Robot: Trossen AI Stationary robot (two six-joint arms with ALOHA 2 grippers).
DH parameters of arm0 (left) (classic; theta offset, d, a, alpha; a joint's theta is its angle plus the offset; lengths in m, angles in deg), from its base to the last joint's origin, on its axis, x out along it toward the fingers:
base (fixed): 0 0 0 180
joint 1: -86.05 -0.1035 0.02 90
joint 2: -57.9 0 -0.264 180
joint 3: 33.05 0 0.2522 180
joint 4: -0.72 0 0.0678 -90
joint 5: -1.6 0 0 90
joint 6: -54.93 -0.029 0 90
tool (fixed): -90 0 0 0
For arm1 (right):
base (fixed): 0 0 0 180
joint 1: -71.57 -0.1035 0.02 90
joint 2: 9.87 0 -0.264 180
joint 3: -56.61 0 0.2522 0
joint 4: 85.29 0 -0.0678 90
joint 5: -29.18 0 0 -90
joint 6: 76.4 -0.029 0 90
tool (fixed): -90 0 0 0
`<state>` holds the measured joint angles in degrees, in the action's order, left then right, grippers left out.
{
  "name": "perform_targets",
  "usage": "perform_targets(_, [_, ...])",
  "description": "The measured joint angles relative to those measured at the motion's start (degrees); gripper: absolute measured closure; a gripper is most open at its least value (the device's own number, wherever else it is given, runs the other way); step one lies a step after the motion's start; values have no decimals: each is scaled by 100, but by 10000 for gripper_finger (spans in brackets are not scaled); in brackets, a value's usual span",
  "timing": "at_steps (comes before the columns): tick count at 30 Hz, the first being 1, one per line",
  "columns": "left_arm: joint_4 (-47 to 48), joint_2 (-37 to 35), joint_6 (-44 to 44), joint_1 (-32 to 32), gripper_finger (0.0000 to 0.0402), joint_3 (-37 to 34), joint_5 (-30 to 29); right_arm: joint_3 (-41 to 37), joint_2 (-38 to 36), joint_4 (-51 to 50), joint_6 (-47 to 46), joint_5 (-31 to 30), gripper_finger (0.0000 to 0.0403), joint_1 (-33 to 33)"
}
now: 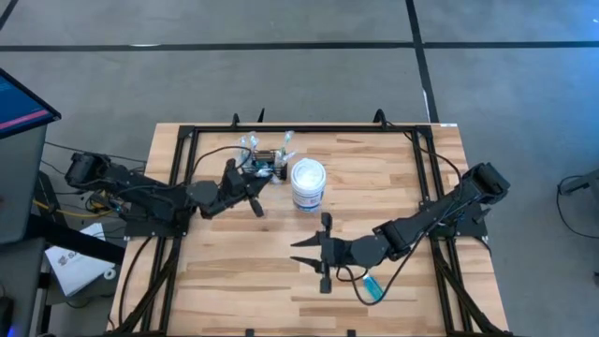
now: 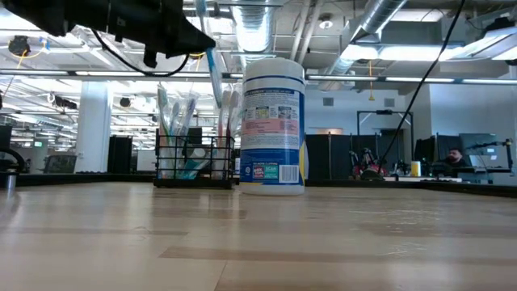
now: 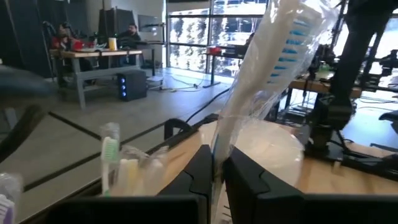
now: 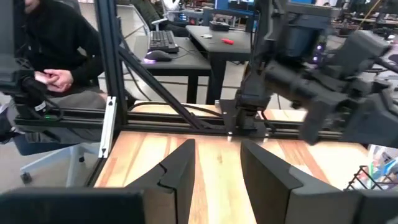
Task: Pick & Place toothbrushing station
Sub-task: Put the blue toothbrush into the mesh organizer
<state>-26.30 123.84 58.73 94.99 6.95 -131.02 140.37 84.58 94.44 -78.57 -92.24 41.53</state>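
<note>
The left gripper (image 3: 217,177) is closed on one wrapped toothbrush (image 3: 273,68), its two dark fingers (image 3: 196,174) pinching the lower part of the handle. The brush stands tilted in the grip, bristle end up, with blue and white bristles showing through the clear wrapper. In the high view this gripper (image 1: 255,176) sits near the far middle of the desk (image 1: 234,271), just beside the wire rack (image 1: 267,161).

There is one rack, black wire mesh, low and boxy, standing upright on the desk with its open top facing up. In the low view the rack (image 2: 195,162) holds several upright toothbrushes (image 2: 174,109); their exact number cannot be told. Its long side runs across that view, and it stands just beside one white tub (image 2: 273,125), round, lidded and labelled, on the tub's left. Whether the two touch cannot be told.

The right gripper (image 1: 316,253) hangs over the bare middle of the desk, nearer the front edge and well apart from rack and tub. Its fingers (image 4: 180,174) stand partly apart with nothing between them. One small teal object (image 1: 372,287) lies on the desk beside the right arm.

One person (image 4: 56,50) in dark clothing sits beyond the desk frame.
</note>
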Motion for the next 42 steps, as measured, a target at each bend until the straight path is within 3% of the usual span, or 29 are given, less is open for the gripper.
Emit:
perform_targets(18, [490,5,463,-1271,389,0,847,0,2,-599,-448,-7,285,-68])
perform_targets(32, [428,373,576,-1825,389,13,1139,0,2,-744,-436,-6,285,-16])
perform_targets(42, [379,394,563,-1877,389,321,1248,0,4,-884,-436,-4,285,-18])
